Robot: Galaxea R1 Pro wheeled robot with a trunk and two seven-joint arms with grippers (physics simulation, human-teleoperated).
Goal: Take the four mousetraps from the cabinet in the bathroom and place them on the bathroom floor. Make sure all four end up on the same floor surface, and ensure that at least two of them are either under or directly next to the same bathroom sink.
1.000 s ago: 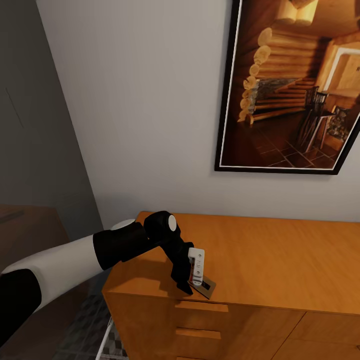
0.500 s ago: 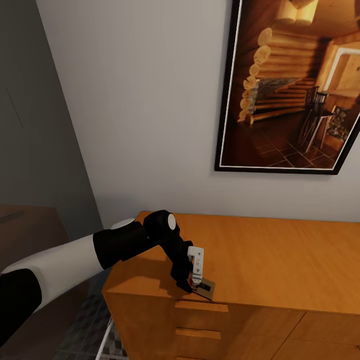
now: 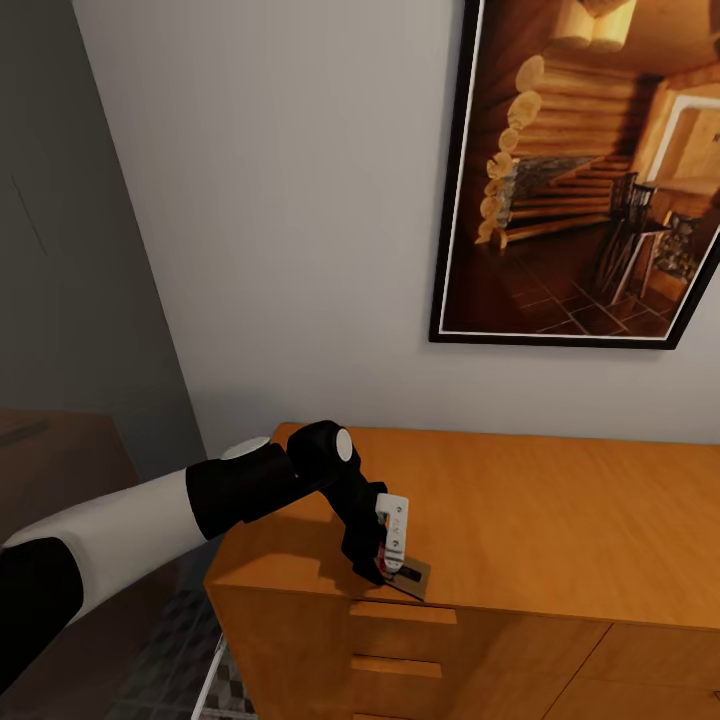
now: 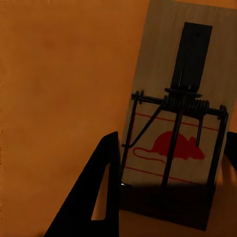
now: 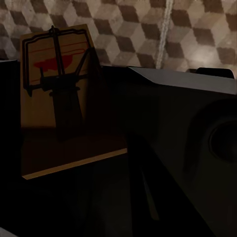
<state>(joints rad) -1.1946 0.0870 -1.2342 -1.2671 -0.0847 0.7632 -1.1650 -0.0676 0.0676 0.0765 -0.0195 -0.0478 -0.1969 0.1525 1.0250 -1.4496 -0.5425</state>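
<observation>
One mousetrap (image 3: 409, 576) lies flat at the front edge of the orange cabinet (image 3: 560, 520), and my left tool (image 3: 385, 560) stands over it, fingers apart on either side of the board, not yet closed. My right tool (image 5: 106, 106) holds a second mousetrap (image 5: 59, 94) clamped above the cube-patterned floor (image 5: 148, 29).

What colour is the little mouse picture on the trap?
Red, on the mousetrap; clearest in the left wrist view.
</observation>
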